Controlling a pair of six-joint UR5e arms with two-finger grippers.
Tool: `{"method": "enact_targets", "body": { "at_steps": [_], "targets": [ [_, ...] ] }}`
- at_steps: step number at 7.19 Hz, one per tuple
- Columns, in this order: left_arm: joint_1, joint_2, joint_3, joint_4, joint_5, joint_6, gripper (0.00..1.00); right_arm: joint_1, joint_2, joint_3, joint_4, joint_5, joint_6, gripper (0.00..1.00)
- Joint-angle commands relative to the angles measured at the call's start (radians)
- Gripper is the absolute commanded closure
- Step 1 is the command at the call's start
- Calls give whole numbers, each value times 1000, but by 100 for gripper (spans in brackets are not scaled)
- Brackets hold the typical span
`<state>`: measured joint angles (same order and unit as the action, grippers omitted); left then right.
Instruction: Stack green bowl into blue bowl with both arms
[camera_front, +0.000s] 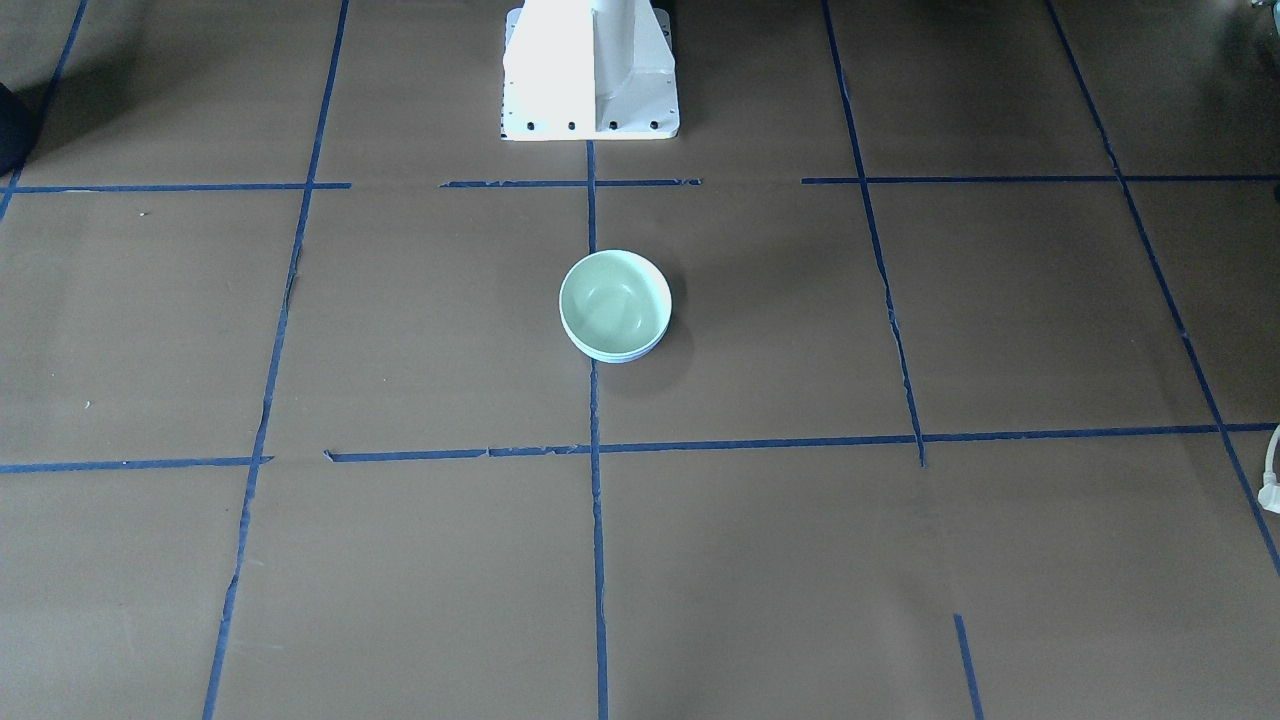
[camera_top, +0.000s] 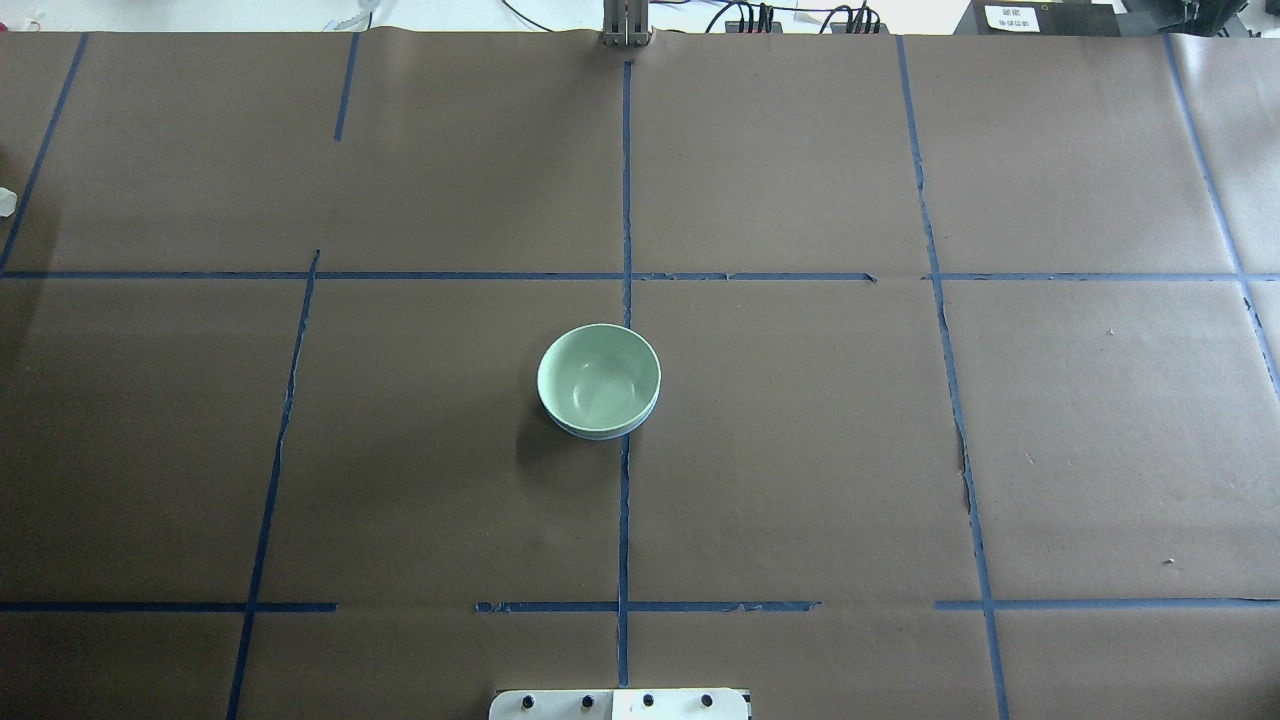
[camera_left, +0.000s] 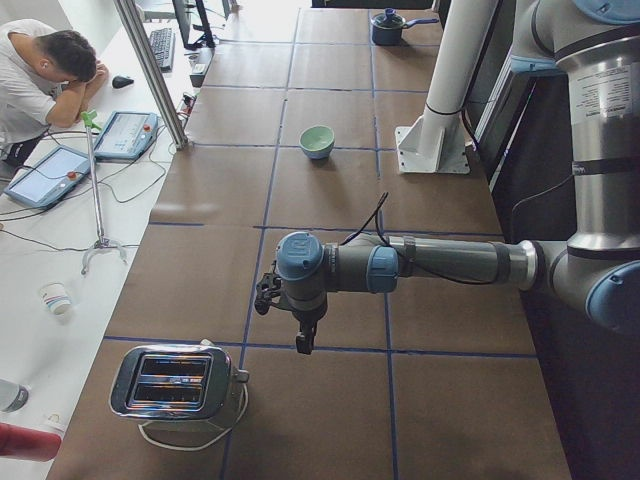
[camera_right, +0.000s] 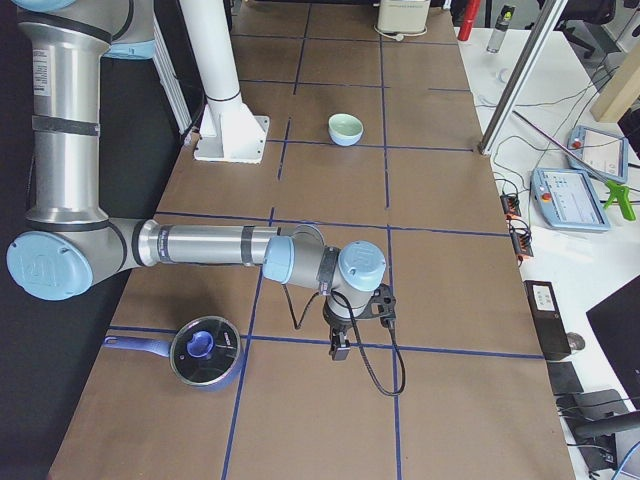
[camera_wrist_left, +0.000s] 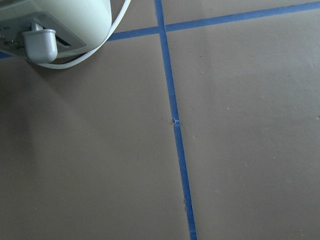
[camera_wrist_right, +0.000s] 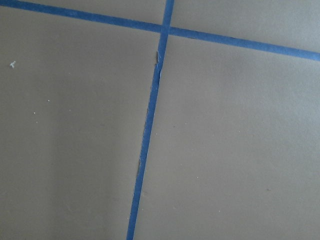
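Observation:
The green bowl (camera_front: 613, 300) sits nested inside the blue bowl (camera_front: 618, 356) at the table's middle, on the centre tape line. Only a thin pale rim of the blue bowl shows under it. The stack also shows in the overhead view, green bowl (camera_top: 598, 375) on blue bowl (camera_top: 600, 433). The left gripper (camera_left: 303, 340) hangs over the table's left end, far from the bowls. The right gripper (camera_right: 340, 350) hangs over the right end, also far away. Both show only in side views, so I cannot tell whether they are open or shut. Neither wrist view shows fingers.
A toaster (camera_left: 178, 385) with a white cord stands at the left end, close to the left gripper. A dark pot with a lid (camera_right: 205, 350) sits near the right gripper. The white pedestal (camera_front: 590, 70) stands behind the bowls. An operator sits beside the table.

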<state>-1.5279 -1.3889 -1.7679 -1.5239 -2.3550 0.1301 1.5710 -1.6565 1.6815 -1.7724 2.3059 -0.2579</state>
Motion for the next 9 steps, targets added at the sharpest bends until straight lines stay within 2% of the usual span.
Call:
{"method": "enact_targets", "body": {
  "at_steps": [1,3,9],
  "targets": [
    [0,4,1,-2,2,0,0,1,-5,0,10,-3,25,0],
    [0,7,5,-1,3,2,0,-2,-6,-3,50,-5,65,0],
    [0,7,-1,-5,2,2,0,-2,-8,-5,48,0,66,0]
  ]
}}
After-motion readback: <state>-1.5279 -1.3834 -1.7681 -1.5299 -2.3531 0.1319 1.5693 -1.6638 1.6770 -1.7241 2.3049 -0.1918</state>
